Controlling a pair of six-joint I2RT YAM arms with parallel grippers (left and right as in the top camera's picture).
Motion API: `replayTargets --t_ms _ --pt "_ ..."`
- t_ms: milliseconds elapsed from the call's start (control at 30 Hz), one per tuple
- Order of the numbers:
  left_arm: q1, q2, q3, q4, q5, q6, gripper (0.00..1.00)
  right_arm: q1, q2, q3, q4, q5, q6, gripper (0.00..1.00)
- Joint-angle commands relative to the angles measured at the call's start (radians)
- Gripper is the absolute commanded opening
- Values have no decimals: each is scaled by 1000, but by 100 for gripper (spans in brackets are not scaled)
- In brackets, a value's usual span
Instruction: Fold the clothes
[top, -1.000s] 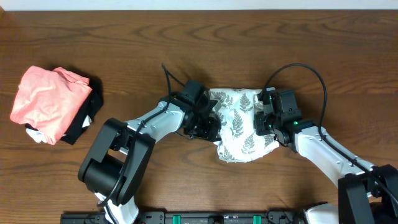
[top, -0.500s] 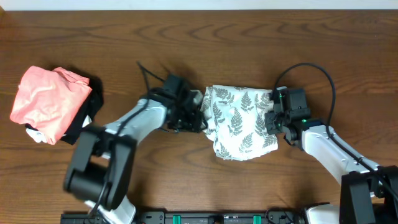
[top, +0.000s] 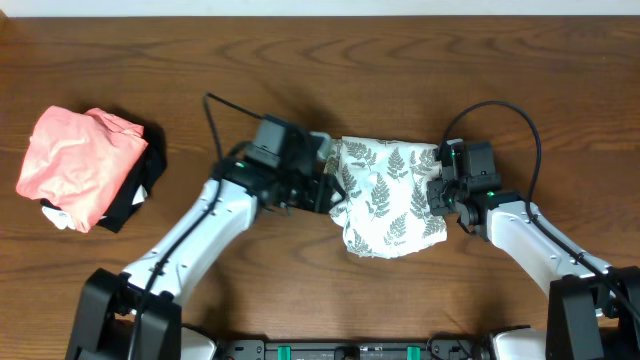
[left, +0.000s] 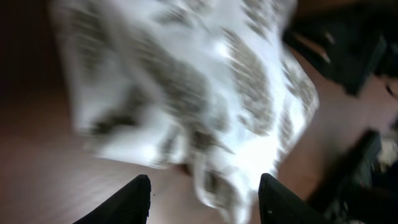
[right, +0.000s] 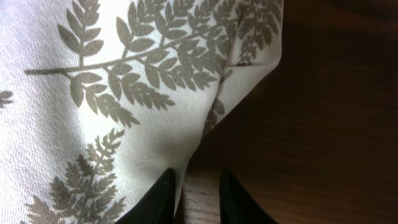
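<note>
Salmon-pink folded garment (top: 75, 160) sits on a black cloth (top: 135, 195) near the table's (top: 300, 60) left edge. Mid-table, the fern-print garment (top: 385, 200) lies bunched up. Left gripper (top: 327, 191) is at its left edge, jaws well apart and gripping nothing. Right gripper (top: 437, 196) is at its right edge, jaws nearly together; can't tell if it's pinching fabric.

A thin white fabric garment (top: 385, 195) (left: 186, 81) (right: 93, 93), printed all over with grey fern leaves, lies folded into a compact, roughly rectangular bundle on the brown wooden table (top: 400, 60). It sits just right of the middle, well clear of every edge. Its far edge runs fairly straight and its near edge bulges unevenly. The surface is lightly rumpled, and one corner lies flat on the wood.
</note>
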Motion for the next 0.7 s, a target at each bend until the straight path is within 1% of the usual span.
replayTargets --t_ms 0,133,300,467,533,567,600,633,667 --pt "-61 -2 -3 5 37 -8 56 -5 9 -3 2 -2 -18 23" --pt "-97 20 -3 10 -34 -16 56 -4 9 -3 -11 -2 -18 23" --pt "-97 75 -3 30 -68 -19 56 -4 9 -3 -29 -5 -18 23" --pt "-97 154 -3 82 -68 -44 56 -4 9 -3 -32 -5 -18 23" --pt "-97 179 -3 113 -40 -46 55 -4 9 -3 -31 -5 -18 23" --pt "-97 183 -3 124 -27 -46 52 -4 9 -3 -31 -5 -18 23" --pt "-97 183 -3 137 -16 -46 46 -4 9 -3 -31 -5 -18 23" --pt "-95 180 -2 147 -13 -46 36 -4 9 -3 -32 -5 -18 23" --pt "-91 172 1 149 -13 -46 22 -4 9 -3 -32 -5 -18 22"
